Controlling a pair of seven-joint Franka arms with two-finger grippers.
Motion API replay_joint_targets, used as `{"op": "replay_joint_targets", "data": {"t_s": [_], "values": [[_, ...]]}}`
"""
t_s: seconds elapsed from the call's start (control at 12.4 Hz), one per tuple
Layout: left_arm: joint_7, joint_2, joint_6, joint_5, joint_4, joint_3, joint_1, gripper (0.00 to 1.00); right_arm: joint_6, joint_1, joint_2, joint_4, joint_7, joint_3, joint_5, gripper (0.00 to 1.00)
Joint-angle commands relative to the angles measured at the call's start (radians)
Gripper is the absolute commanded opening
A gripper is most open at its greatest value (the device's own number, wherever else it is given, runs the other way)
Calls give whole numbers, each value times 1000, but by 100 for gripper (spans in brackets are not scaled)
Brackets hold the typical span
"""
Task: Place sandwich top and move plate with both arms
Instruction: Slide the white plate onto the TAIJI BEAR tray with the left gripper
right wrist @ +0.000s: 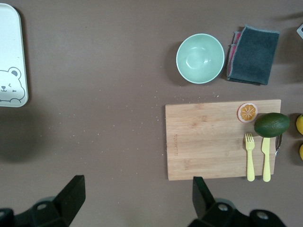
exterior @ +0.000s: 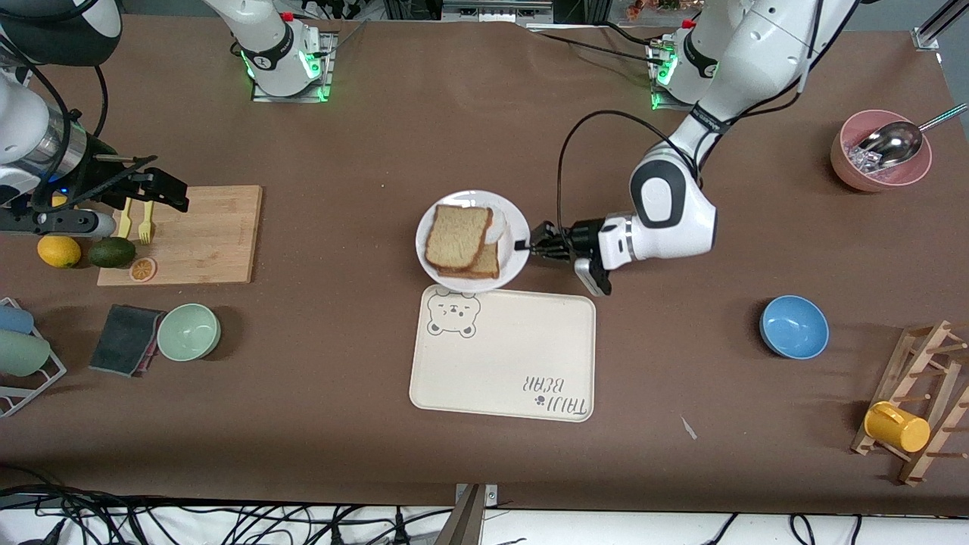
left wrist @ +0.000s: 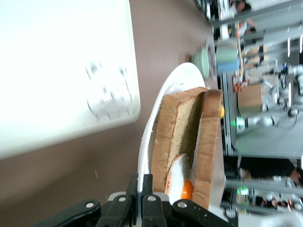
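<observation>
Brown table (exterior: 363,151) carries tray (exterior: 515,356), cutting board (exterior: 212,235), bowls, mug rack

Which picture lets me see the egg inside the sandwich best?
The left wrist view. There the egg peeks out white and orange between the two bread slices on the plate, right by the left gripper. The front view shows only a white edge. The right wrist view shows none.

Sandwich top (exterior: 456,236) on plate (exterior: 518,261), beside tray (exterior: 515,356).

The left hand (exterior: 524,244) grips the plate (exterior: 515,261) rim; sandwich top (exterior: 456,236) lies on it.
</observation>
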Motion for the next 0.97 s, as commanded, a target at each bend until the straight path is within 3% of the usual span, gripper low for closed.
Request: {"op": "replay_joint_targets", "data": {"t_s": [0.0, 0.32, 0.89], "values": [[4, 188, -28, -26, 241, 63, -15, 0, 13, 4, -14, -17, -11, -4, 14, 100], [-35, 330, -28, -23, 407, 100, -15, 0, 13, 4, -14, -15, -11, -4, 11, 100], [-41, 374, -30, -17, 407, 106, -30, 0, 13, 16, -14, -14, -3, -4, 11, 100]]}}
